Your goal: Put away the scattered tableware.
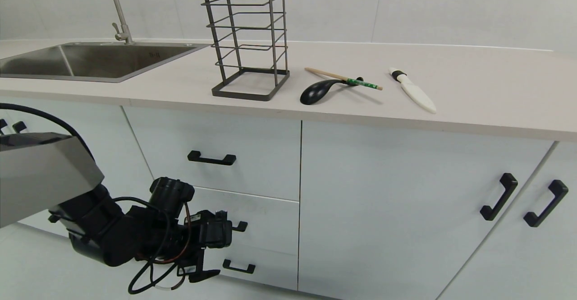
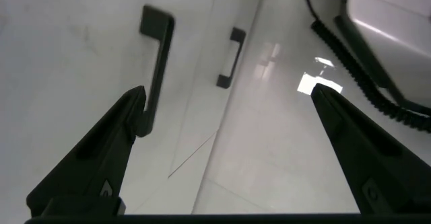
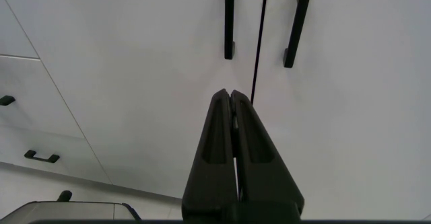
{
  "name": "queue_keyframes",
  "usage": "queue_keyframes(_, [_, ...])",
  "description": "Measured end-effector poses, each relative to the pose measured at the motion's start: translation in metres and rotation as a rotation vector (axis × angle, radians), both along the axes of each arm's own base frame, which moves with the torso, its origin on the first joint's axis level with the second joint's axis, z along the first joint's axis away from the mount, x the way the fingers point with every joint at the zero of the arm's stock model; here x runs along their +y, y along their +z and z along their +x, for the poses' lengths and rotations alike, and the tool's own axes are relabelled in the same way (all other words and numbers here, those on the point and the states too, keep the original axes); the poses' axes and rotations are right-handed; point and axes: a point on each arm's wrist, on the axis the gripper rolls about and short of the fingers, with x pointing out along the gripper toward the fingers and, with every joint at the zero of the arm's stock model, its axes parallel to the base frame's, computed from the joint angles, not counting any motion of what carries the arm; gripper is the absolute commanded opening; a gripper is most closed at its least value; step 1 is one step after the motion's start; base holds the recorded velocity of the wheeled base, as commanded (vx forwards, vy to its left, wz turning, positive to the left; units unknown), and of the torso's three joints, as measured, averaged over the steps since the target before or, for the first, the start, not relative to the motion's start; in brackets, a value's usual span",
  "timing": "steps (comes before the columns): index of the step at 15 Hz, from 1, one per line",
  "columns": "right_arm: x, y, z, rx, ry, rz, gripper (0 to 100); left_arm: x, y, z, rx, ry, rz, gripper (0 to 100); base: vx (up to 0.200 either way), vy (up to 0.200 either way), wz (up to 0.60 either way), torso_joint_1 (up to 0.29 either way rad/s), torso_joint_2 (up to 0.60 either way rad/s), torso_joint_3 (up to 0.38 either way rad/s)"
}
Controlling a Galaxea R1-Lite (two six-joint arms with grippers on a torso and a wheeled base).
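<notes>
Tableware is all sitting on the countertop [image 1: 473,88], out on the right side of the wire rack [image 1: 249,38]. Closest to the rack is a black spoon [image 1: 318,91], just beside the rack's base, with its bowl toward the counter's front edge. A wooden chopstick [image 1: 342,78] with a green patterned end lies across the spoon's handle, touching it. Further right of the rack, apart from the spoon, is a white knife [image 1: 414,90] with a black band near its far end, lying flat and angled toward the front edge. The rack itself stands upright. On its left side, the sink [image 1: 90,61] is set into the counter with the faucet [image 1: 118,11] behind it.

The left gripper [image 1: 230,249] hangs way down below the rack, in front of the drawers, with its fingers [image 2: 101,157] spread wide. In the left wrist view one finger lines up over a black drawer handle [image 2: 156,56], but it's hard to say if it's actually touching.

The right gripper [image 3: 231,99] has its fingers pressed flat together and points at the cabinet doors below and right of the rack, with two black door handles [image 3: 229,19] just past the tips.
</notes>
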Motion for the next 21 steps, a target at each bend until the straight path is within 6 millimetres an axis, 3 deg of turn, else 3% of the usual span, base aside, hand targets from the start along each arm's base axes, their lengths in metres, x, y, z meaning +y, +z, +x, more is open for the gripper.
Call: queue_keyframes(21, [0.0,0.0,0.0,0.0,0.0,0.0,0,-0.007,-0.031,0.026,-0.046,0.01,0.009,100,0.0,0.0,0.0,0.0,0.0,0.0])
